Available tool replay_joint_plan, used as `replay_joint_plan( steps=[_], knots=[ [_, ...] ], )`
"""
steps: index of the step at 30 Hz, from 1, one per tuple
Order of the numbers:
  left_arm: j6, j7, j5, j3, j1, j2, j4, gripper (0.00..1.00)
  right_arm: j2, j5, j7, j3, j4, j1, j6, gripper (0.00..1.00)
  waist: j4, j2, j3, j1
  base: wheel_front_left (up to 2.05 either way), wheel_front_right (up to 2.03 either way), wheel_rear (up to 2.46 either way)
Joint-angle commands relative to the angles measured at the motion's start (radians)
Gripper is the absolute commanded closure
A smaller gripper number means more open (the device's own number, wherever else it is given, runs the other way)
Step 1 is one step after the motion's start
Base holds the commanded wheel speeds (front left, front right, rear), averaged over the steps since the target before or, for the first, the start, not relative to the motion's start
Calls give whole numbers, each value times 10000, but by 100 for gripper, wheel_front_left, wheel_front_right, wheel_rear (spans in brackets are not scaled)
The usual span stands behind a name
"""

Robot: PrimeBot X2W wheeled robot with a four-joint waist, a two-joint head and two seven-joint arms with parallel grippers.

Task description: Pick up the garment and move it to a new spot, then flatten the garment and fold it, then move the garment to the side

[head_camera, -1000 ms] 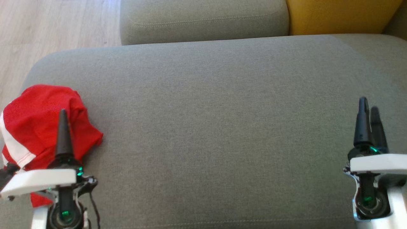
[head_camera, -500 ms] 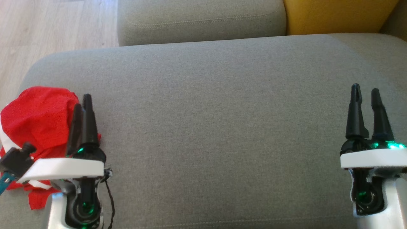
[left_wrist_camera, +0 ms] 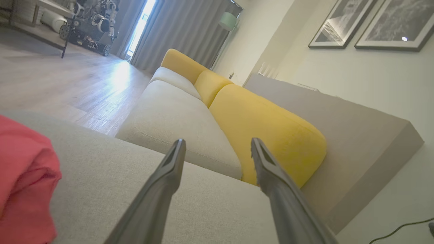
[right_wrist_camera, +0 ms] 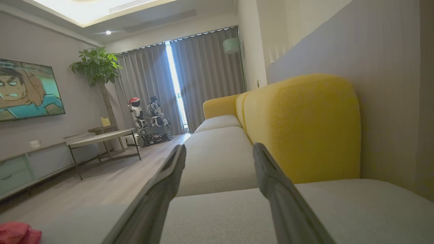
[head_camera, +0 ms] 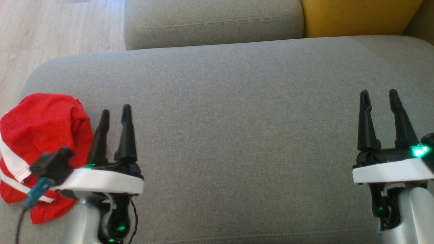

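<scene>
The garment (head_camera: 40, 135) is a crumpled red cloth with white stripes, lying at the left end of the grey sofa seat (head_camera: 230, 128). It also shows at the left edge of the left wrist view as the garment (left_wrist_camera: 23, 183), and small at the bottom left of the right wrist view as the garment (right_wrist_camera: 17, 232). My left gripper (head_camera: 115, 112) hovers just right of it, open and empty, not touching the cloth. Far to the right, my right gripper (head_camera: 378, 93) is open over bare seat with nothing between its fingers.
Behind the seat lie another grey cushion (head_camera: 213, 20) and a yellow back cushion (head_camera: 359, 15). Wooden floor (head_camera: 51, 30) runs past the seat's left end. The right wrist view shows a low table (right_wrist_camera: 101, 139) and a TV cabinet (right_wrist_camera: 34, 162) across the room.
My left gripper has swung right, off the garment, and turned so both fingers show apart. The right gripper has turned likewise and risen a little. The garment lies where it was.
</scene>
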Motion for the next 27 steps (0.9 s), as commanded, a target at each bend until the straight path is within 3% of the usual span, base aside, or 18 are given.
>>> replay_joint_plan(
  steps=[1,9,27],
  knots=[
    [98,-158,820,14,-647,142,-300,0,-223,-588,-193,256,-470,-544,-5,0,-2,0,3,-1,0,0,0],
    [353,-392,2820,-624,-594,206,59,0,-152,-1954,-429,395,-231,-419,-6,0,-27,0,-19,-1,0,0,0],
    [1311,-919,5221,-1617,-681,477,473,0,86,-4685,-959,505,359,-320,-7,0,-44,0,-120,-1,0,0,0]
  ],
)
